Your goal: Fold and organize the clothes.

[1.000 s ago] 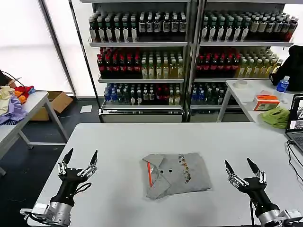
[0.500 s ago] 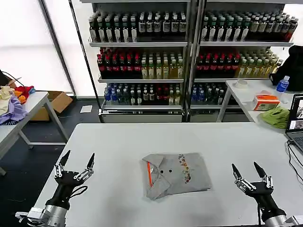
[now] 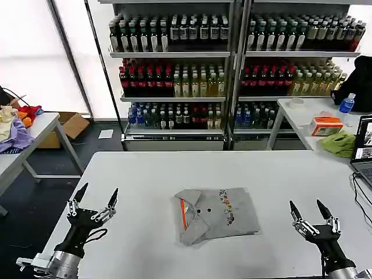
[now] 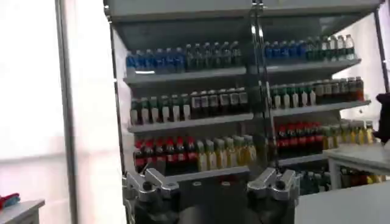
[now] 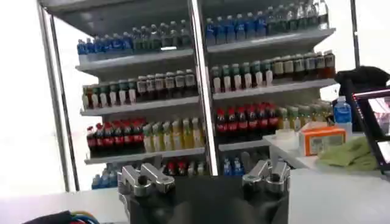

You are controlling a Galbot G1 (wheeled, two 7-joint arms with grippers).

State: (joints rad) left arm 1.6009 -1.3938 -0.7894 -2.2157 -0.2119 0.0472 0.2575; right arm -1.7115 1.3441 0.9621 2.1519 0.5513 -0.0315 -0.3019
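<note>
Now both claws hang high over the near edge of the desk (image 3: 145, 174). The left claw (image 3: 93, 203) is at the near left, with its two tips spread wide and nothing in them. The right claw (image 3: 311, 216) is at the near right, wide as well and holding nothing. Both point up and away from the robot, well apart from the cloth.

Between them, a bit farther in, lies the shirt (image 3: 216, 214). It is light grey, with a collar, an orange strip by the buttons and a small print of many colours. It is folded into a neat, flat block in the middle of the desk. No claw touches it.

It looks like the folding of this shirt is done, and the arms are parked to the sides. I think the next move is to put the folded shirt away in a tidy spot, or to get another one. For that, a claw has to reach in, go low and slide under an edge, so the folds do not fall open.

Far behind stand shelves (image 3: 232, 55) full of bottles.
</note>
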